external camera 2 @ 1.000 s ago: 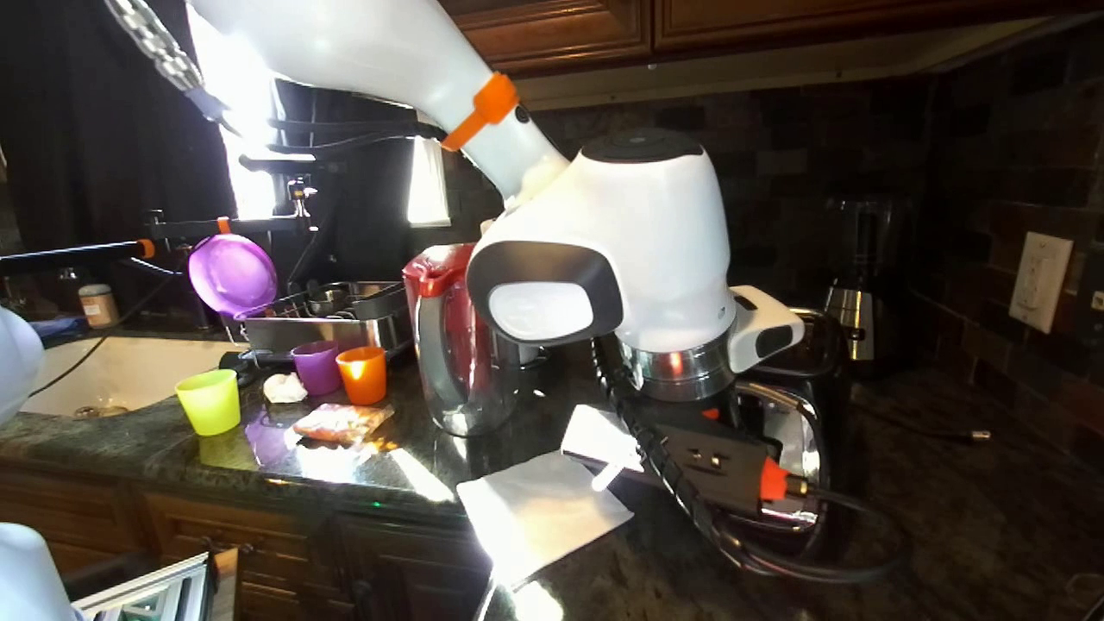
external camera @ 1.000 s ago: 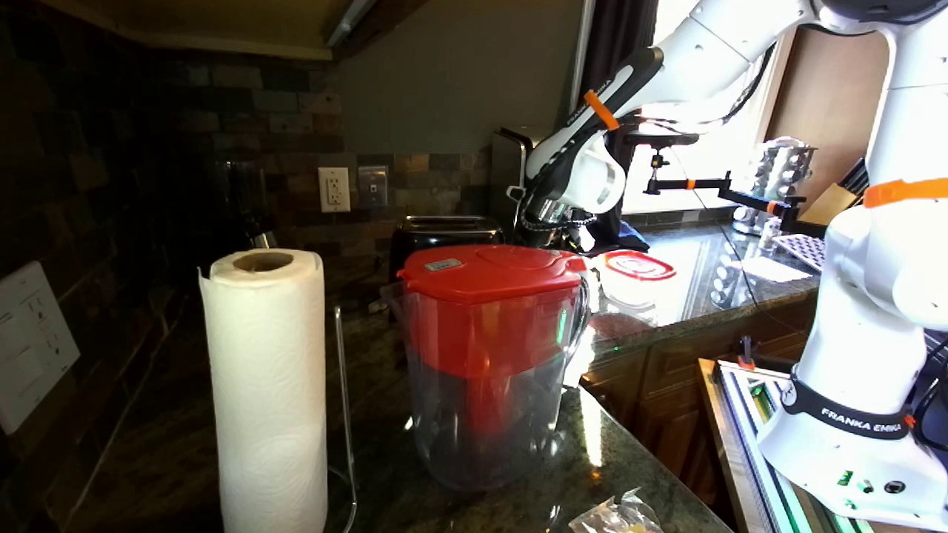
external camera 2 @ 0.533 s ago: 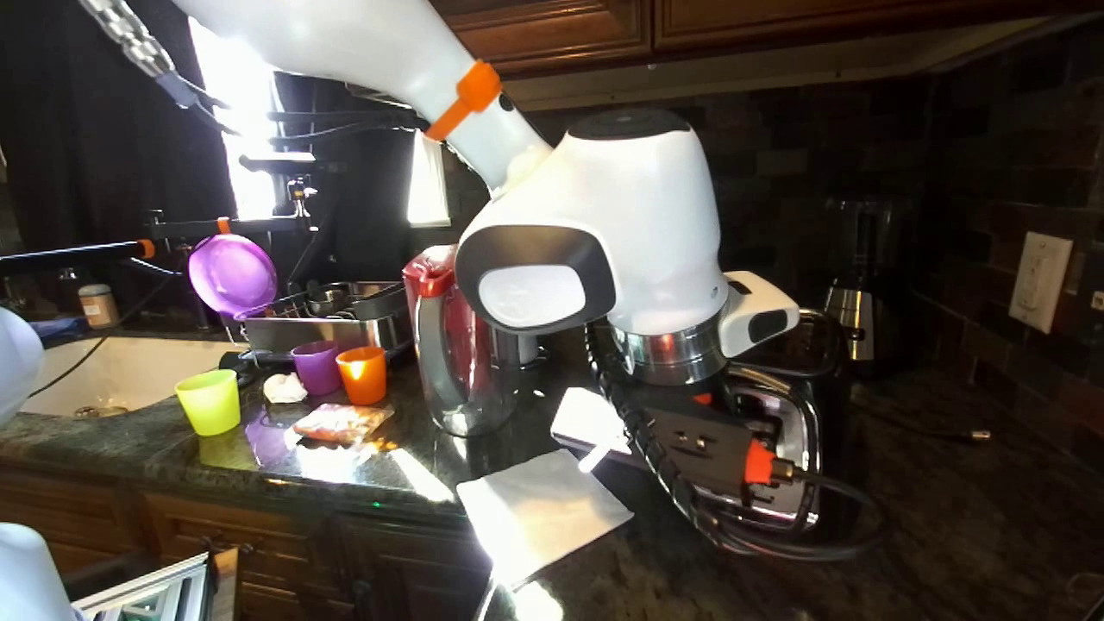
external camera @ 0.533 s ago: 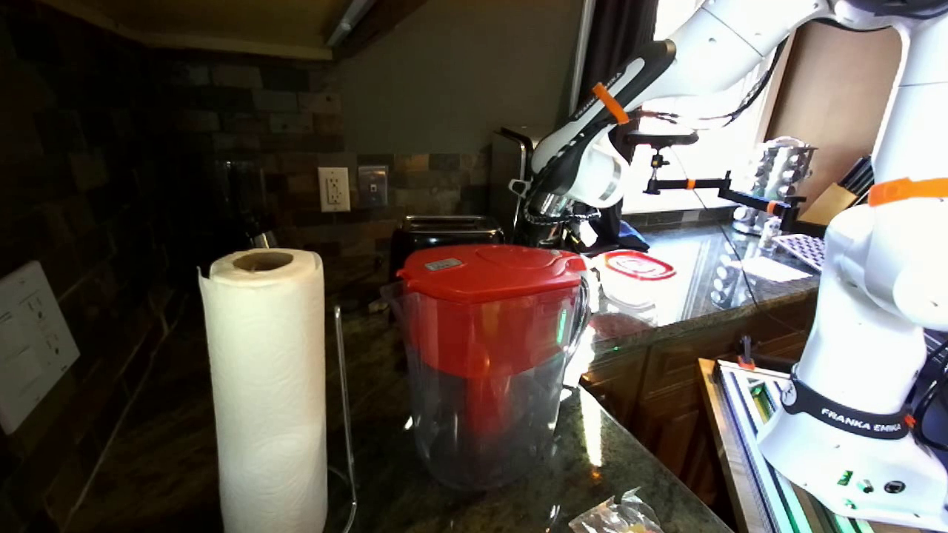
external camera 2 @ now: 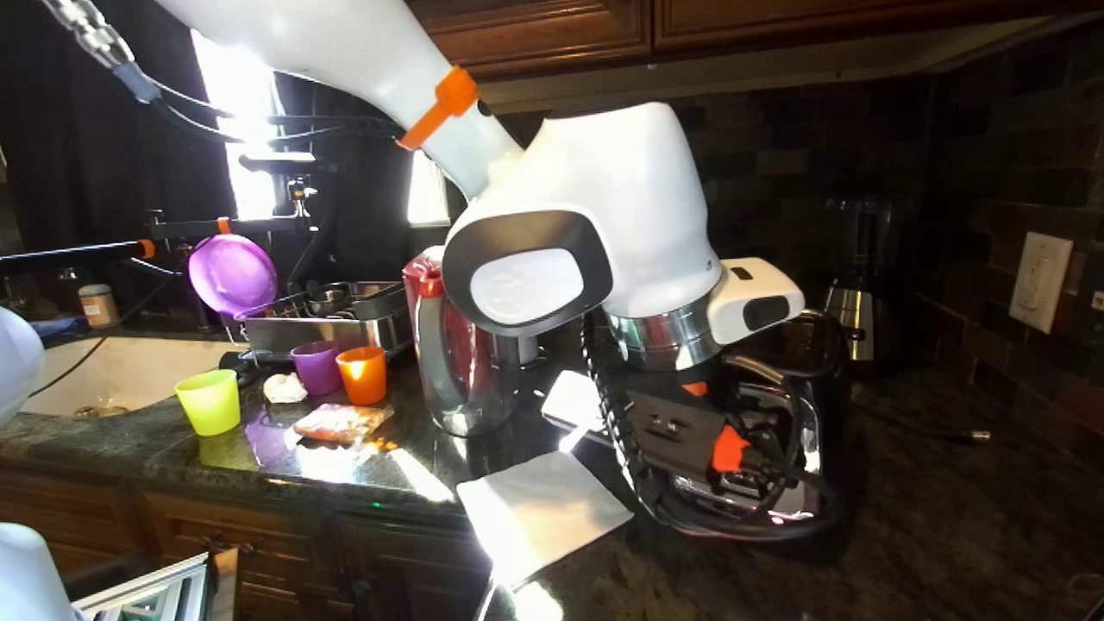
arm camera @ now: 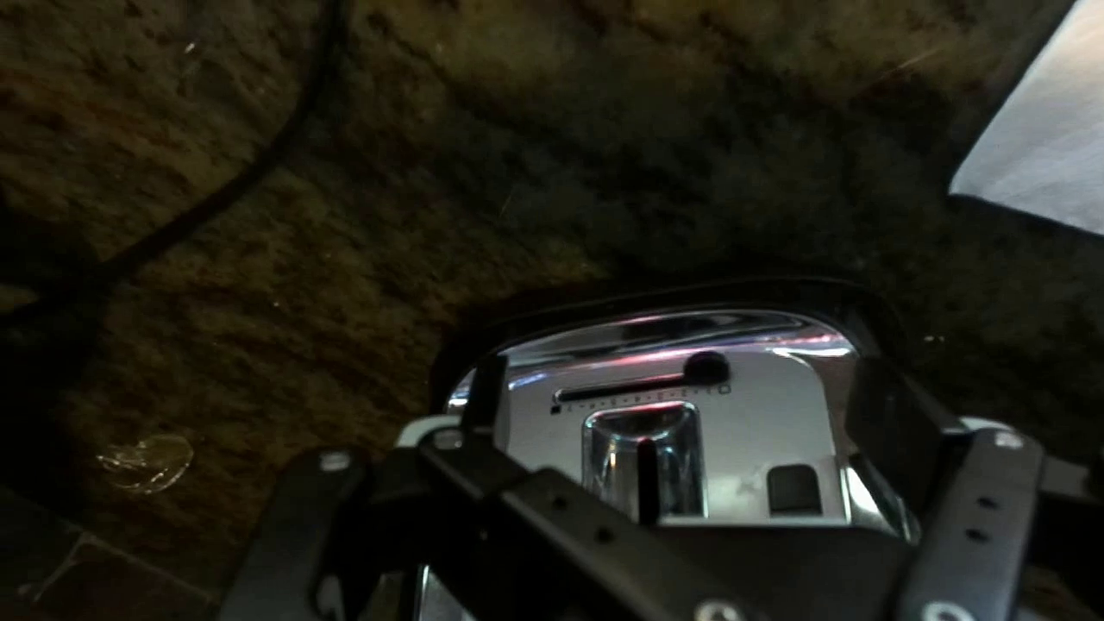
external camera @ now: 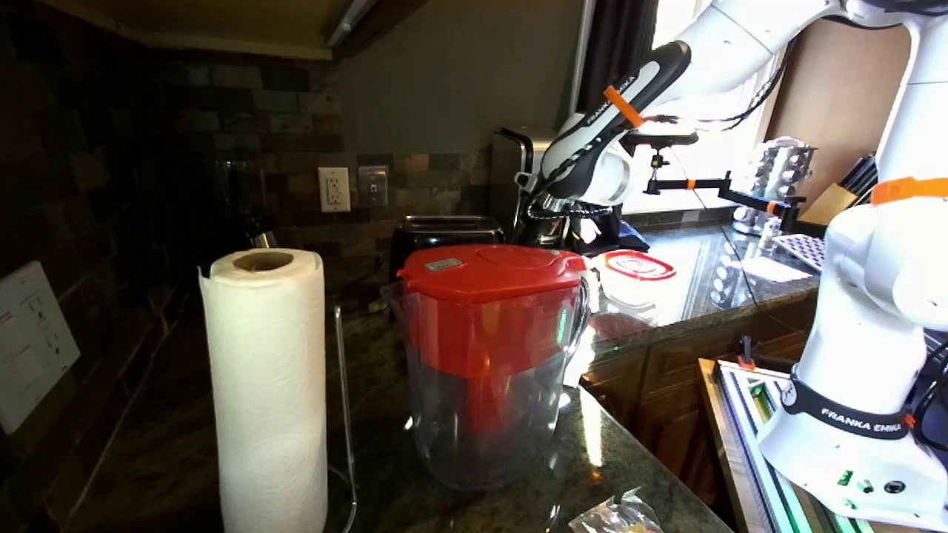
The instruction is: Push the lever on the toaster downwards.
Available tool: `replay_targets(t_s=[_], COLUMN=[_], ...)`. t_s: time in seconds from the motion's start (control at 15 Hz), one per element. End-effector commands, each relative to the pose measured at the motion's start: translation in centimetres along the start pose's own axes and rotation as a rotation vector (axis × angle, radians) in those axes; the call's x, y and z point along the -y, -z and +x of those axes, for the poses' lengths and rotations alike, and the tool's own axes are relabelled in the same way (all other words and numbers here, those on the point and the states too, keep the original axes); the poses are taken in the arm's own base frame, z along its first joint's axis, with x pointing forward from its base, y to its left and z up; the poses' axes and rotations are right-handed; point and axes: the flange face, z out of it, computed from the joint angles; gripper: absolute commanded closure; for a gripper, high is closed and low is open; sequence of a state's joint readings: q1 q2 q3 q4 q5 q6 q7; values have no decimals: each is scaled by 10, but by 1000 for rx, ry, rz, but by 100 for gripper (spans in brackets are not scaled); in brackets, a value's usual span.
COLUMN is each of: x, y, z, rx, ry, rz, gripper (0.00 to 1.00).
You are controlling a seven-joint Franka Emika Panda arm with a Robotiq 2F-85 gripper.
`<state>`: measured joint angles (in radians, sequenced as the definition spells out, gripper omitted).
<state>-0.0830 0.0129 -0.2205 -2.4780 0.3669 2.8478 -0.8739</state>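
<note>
The toaster [arm camera: 759,405] is a dark appliance with a silvery end panel, seen close up in the wrist view. A round black knob [arm camera: 707,368] sits on a slider there, below it a shiny recess with a vertical black slot [arm camera: 648,479]. The lever is hidden, with my gripper's body covering the lower part of the slot. My gripper [arm camera: 690,397] is open, its fingers [arm camera: 490,392] far apart on either side of the panel with nothing held. In an exterior view the toaster's top [external camera: 448,226] shows behind the pitcher; elsewhere its chrome end [external camera 2: 806,431] is partly covered by the wrist.
A clear pitcher with red lid [external camera: 489,333] and a paper towel roll [external camera: 270,392] stand near the toaster. A white sheet [external camera 2: 548,509] lies on the counter, along with a dark cord [arm camera: 233,185]. Several cups, such as an orange one [external camera 2: 362,375], stand farther off.
The arm and wrist have shifted away from the toaster, leftward and slightly up in an exterior view, rightward in an exterior view from the opposite side. The toaster and pitcher have not moved.
</note>
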Motion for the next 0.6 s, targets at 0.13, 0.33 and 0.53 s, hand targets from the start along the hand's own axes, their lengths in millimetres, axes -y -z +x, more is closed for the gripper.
replay_targets(t_s=[0.13, 0.33, 0.53], x=[4, 3, 6], y=[19, 31, 45], z=[-14, -16, -21], rx=[14, 5, -8], ry=[-71, -89, -93], rz=[-23, -38, -47], gripper=[0, 0, 0])
